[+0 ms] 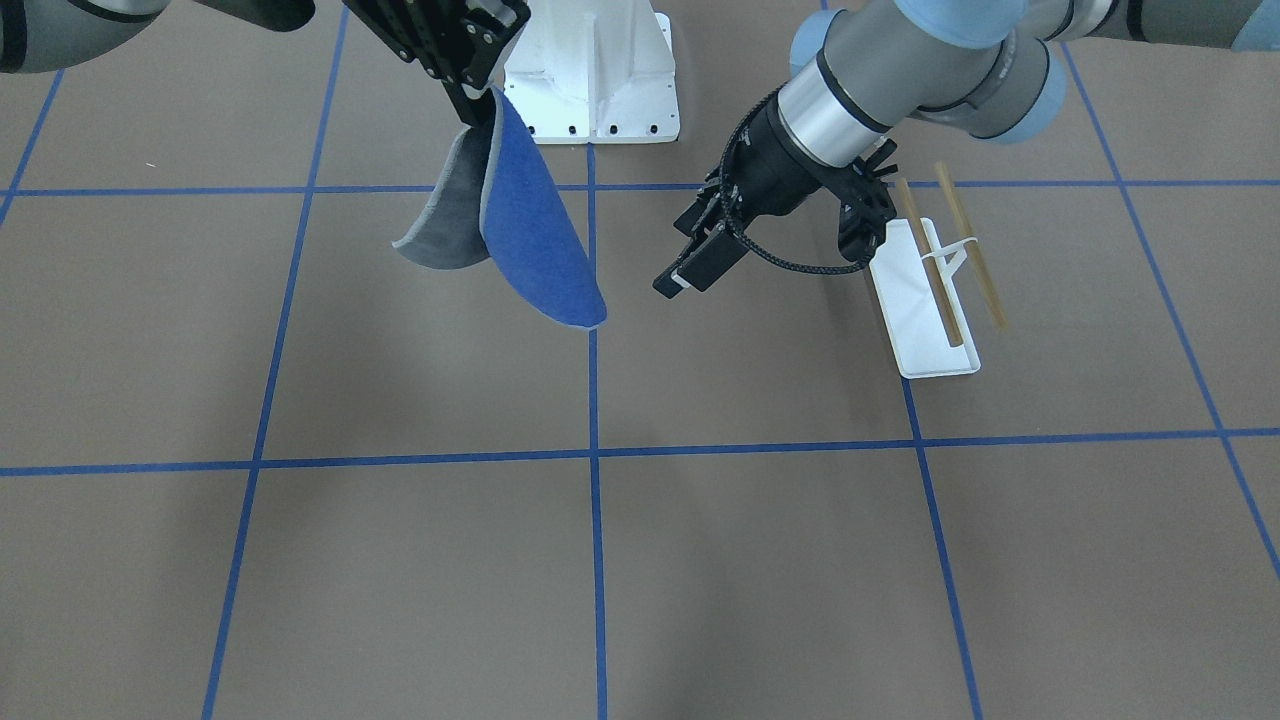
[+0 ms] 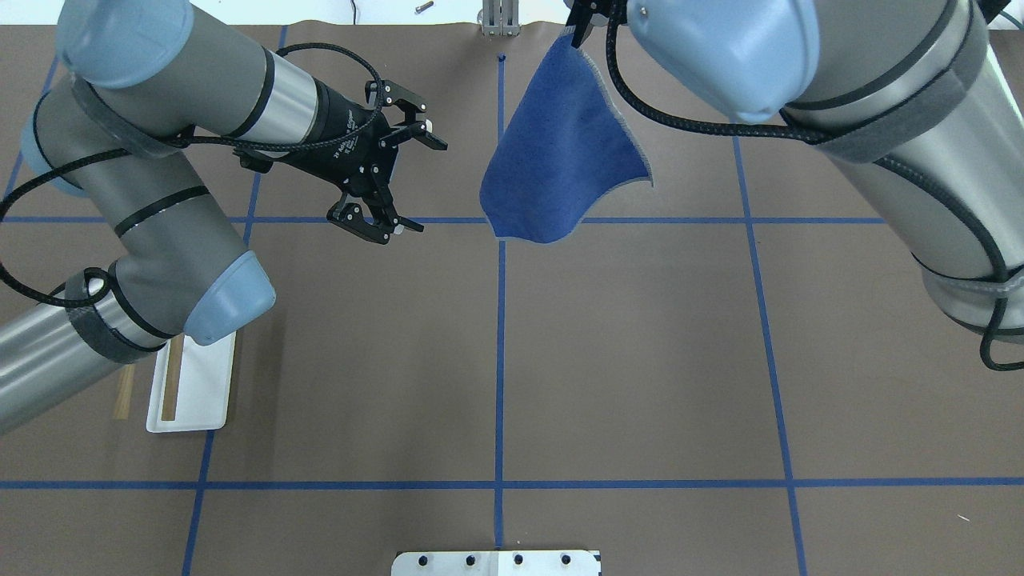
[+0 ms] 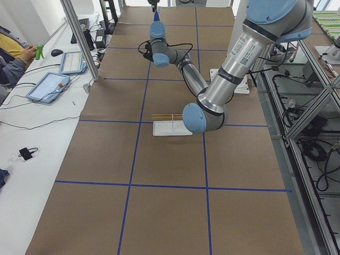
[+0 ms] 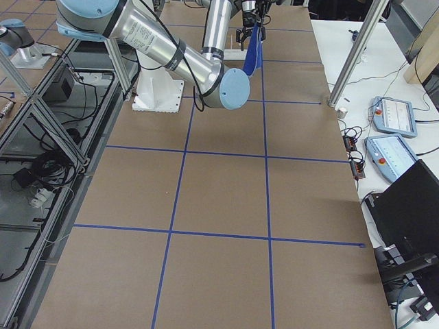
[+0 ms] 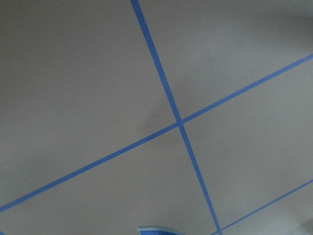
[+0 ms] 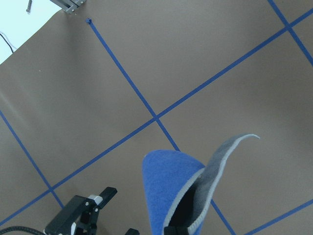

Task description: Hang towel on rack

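Observation:
The towel point(image 1: 530, 230), blue on one side and dark grey on the other, hangs in the air from one corner, pinched in my right gripper point(image 1: 476, 100) above the table's far middle. It also shows in the overhead view point(image 2: 552, 152) and the right wrist view point(image 6: 176, 196). My left gripper point(image 2: 428, 188) is open and empty, held above the table a short way to the left of the towel and apart from it. The rack point(image 1: 930, 290), a white tray base with two wooden bars, stands on the table behind the left gripper, partly under the left arm point(image 2: 192, 384).
The large white bolted pedestal point(image 1: 592, 75) stands at the robot's side of the table. Blue tape lines point(image 2: 500, 352) cross the brown table. Tablets and cables point(image 4: 394, 116) lie on the side bench beyond the table's far edge.

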Action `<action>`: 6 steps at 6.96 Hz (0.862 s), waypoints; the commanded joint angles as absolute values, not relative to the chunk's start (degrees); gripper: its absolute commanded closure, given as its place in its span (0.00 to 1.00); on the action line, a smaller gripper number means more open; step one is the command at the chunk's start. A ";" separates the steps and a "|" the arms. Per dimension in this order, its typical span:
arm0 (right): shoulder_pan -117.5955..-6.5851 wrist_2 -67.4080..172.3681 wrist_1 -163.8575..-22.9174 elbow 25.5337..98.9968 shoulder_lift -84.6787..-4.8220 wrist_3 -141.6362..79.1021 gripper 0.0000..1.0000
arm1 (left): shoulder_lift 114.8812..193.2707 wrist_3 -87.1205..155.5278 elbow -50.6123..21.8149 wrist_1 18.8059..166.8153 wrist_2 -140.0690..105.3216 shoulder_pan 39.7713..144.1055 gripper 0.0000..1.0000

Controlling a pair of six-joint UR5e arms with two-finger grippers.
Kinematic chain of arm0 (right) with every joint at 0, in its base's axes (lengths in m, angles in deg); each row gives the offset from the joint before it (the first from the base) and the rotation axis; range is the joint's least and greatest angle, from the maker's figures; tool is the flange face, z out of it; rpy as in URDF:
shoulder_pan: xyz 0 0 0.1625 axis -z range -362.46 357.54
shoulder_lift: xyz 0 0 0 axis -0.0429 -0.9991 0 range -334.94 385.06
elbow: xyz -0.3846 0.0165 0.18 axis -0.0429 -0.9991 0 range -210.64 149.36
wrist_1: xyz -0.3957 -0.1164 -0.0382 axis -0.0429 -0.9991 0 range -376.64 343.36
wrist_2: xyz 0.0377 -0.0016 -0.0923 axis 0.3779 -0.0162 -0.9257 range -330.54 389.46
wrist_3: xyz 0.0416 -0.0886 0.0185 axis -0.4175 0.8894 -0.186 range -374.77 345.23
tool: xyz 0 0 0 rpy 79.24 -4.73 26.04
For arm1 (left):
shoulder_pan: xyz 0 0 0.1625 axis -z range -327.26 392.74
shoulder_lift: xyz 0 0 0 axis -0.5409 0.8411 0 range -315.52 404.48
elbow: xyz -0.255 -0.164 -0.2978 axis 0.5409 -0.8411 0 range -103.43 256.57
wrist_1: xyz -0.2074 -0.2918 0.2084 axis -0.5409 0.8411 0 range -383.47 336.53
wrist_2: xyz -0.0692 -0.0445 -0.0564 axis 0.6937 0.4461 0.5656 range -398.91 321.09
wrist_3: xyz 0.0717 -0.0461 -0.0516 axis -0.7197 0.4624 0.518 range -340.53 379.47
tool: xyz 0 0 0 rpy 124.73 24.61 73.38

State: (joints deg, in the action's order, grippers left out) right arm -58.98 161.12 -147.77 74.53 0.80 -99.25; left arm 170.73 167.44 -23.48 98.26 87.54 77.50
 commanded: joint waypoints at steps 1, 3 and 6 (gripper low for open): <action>-58.62 161.21 -147.77 74.39 1.59 -99.40 1.00 | 171.48 170.03 -22.84 100.89 86.25 76.43 0.02; -57.31 161.21 -147.77 74.65 2.20 -99.58 1.00 | 172.45 170.03 -22.31 100.98 86.25 76.34 0.02; -56.86 161.38 -147.77 75.17 2.21 -99.67 1.00 | 172.63 171.43 -21.26 103.79 83.52 76.42 0.02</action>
State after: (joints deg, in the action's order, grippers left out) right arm -57.07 161.25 -147.77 74.85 2.18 -99.65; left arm 172.59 170.88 -21.78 102.60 83.99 76.35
